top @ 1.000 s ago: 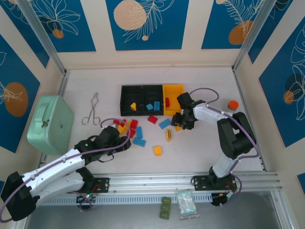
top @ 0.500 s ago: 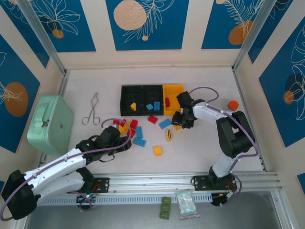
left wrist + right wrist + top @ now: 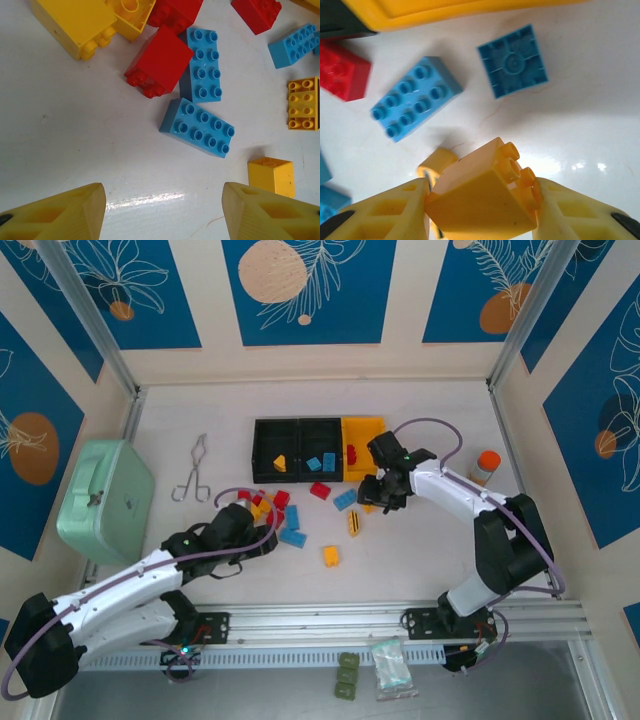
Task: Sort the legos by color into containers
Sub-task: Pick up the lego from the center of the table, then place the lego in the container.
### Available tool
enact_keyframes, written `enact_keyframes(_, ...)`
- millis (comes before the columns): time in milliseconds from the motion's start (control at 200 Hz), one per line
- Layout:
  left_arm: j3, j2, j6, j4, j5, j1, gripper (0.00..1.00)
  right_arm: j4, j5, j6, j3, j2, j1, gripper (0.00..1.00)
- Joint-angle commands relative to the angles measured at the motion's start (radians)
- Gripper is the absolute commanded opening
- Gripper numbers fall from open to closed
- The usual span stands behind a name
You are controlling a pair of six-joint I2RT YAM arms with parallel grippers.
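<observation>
Now bins (image 3: pixel 285 421): yel lego (image 3: pixel 280 462), blue legos (image 3: pixel 328 458), red lego (image 3: pixel 351 453).

Glossy plastic legos (image 3: pixel 197 127) — shiny table (image 3: pixel 75 140)

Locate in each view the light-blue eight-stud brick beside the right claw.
Top external: light-blue brick, just left of the right claw.
Left wrist: at the top right edge.
Right wrist: left of centre, studs up.
Shared landmark: the red brick on its left.
</observation>
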Motion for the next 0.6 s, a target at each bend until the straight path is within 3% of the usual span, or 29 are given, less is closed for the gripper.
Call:
enact_keyframes(0, -0.003, -0.004, -0.012, 0.000, 0.006, 0.000, 0.63, -0.045, -0.002, 0.002, 0.078, -0.012, 0.042, 0.42)
enact_keyframes(340, -0.006, -0.082, -0.034, -0.077, -0.013, 0.001, 0.63, -0.079, -0.019, -0.022, 0.487, 0.265, 0.186, 0.42)
enact_keyframes(595, -0.024, -0.176, -0.063, -0.153, -0.028, 0.000, 0.63, -0.126, -0.087, -0.025, 0.861, 0.551, 0.222, 0.42)
